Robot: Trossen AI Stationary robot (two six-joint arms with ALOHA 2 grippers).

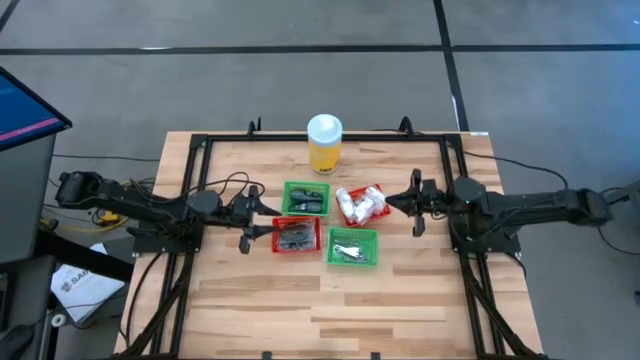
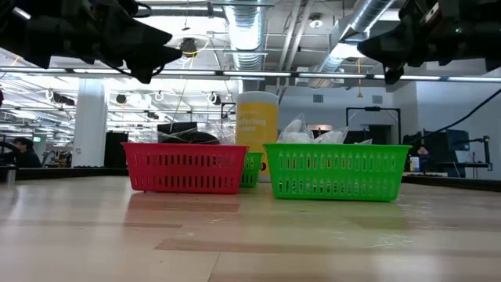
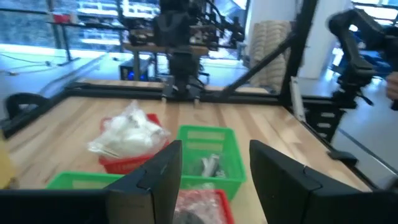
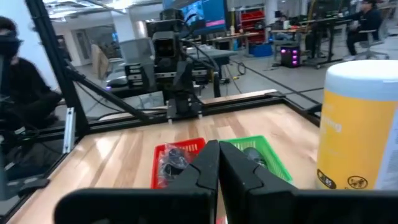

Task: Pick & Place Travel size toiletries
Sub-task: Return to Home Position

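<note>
Four small mesh baskets stand together mid-table. The travel size toiletries lie in them: white-and-clear packets (image 1: 360,203) in the far red basket (image 1: 376,213), dark pieces in the near red basket (image 1: 296,236), silvery pieces (image 3: 210,165) in the near green basket (image 1: 353,247), and dark items in the far green basket (image 1: 305,198). My left gripper (image 1: 262,218) hovers left of the baskets, level and open with nothing in it (image 3: 214,180). My right gripper (image 1: 398,203) hovers right of them, level and shut on nothing (image 4: 219,168).
A tall yellow bottle (image 1: 324,142) with a white cap stands behind the baskets at the far edge. A black frame (image 1: 200,140) runs around the table. Bare wood lies in front of the baskets. A person (image 4: 18,81) sits beyond the table's left side.
</note>
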